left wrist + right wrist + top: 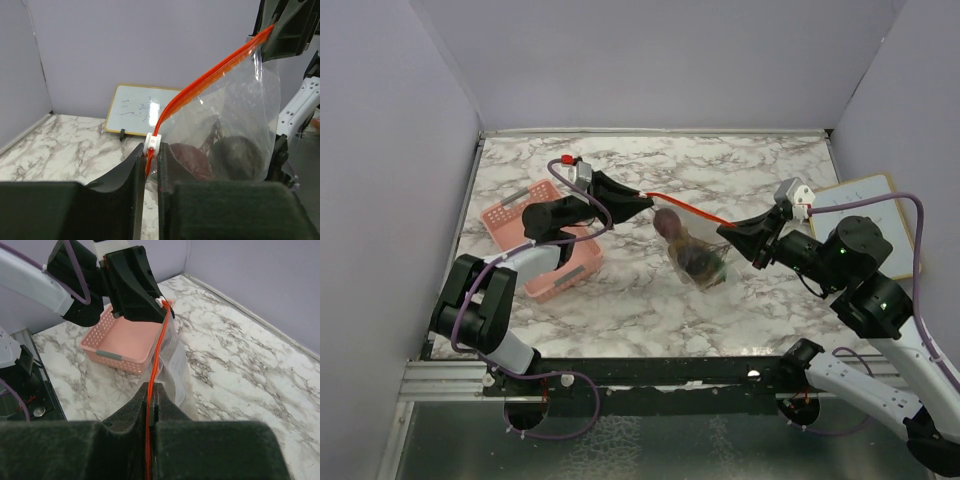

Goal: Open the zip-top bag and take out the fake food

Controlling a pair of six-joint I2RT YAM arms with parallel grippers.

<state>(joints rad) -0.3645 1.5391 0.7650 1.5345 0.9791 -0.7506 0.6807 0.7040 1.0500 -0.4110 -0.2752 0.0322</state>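
On the white marble table [740,165], the pink slotted plastic basket [510,212] sits at the left. Just past it, the left gripper [645,201] is pinched on the orange-red zip strip [685,206] beside its white slider [152,144]. From that taut strip hangs the crinkly clear plastic zip-top bag [712,268], with the fake food inside, a dark maroon round fruit [667,224] and a brownish bunch [698,262]. The right gripper [728,231] is clamped on the strip's other end, with a small yellow-framed whiteboard [860,205] beyond it.
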